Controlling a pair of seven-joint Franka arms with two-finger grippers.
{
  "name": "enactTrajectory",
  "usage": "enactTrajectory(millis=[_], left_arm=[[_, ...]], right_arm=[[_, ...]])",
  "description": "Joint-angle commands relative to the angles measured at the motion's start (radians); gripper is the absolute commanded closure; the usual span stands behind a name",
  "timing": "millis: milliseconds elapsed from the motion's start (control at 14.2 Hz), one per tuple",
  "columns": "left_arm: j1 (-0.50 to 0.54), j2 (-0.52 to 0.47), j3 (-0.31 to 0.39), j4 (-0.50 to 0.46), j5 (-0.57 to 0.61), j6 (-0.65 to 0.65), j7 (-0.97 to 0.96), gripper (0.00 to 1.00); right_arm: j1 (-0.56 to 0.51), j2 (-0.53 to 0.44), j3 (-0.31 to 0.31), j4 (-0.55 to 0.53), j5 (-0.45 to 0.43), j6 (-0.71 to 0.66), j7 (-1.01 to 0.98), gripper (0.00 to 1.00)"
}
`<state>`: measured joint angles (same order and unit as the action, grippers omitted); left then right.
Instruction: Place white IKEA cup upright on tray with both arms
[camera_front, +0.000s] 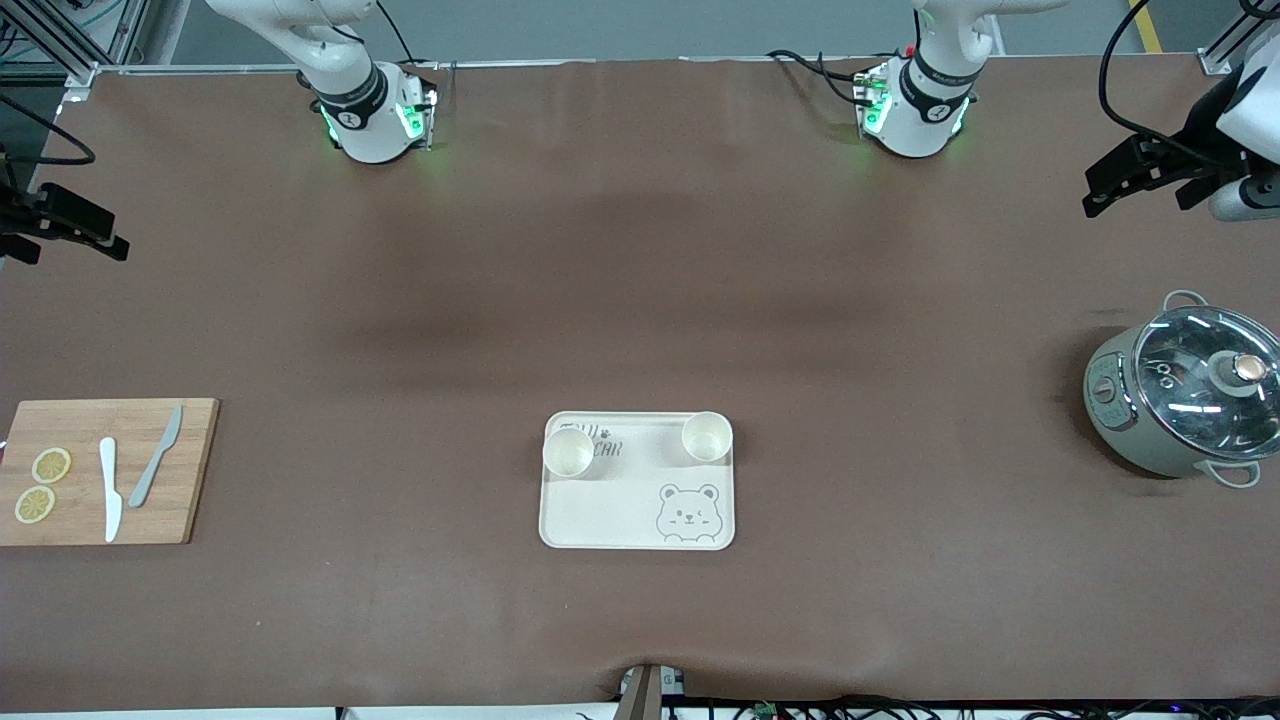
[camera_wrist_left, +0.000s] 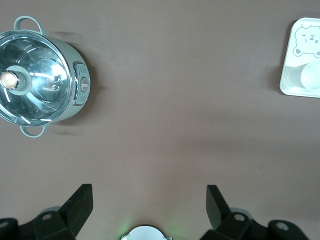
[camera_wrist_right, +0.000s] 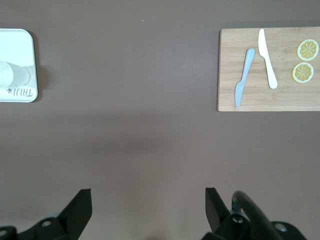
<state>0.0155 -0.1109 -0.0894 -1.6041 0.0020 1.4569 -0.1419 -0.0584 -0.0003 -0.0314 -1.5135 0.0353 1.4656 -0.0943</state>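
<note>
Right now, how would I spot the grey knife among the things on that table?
Find the wooden cutting board at the right arm's end of the table. Two knives lie on it beside two lemon slices. The grey knife lies slanted, farther from the slices than the white knife.

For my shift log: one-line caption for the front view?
Two white cups upright on tray; left gripper and right gripper open at table ends.

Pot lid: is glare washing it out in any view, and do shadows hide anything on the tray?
Front view: the pot lid shows bright reflections, though its knob stays readable; broad soft shadow bands lie on the table, none across the tray. Left wrist view: stronger glare streaks on the lid, and the cup on the tray looks washed out. Right wrist view: even light, a thin shadow at the tray's edge.
</note>
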Motion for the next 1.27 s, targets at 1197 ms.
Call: enactTrajectory(millis=[1197], left_arm=[[0.001,0.025,0.007,0.044,-0.008,-0.003,0.007,0.00]], right_arm=[[0.011,-0.001,0.007,0.004,-0.012,-0.016,0.018,0.00]])
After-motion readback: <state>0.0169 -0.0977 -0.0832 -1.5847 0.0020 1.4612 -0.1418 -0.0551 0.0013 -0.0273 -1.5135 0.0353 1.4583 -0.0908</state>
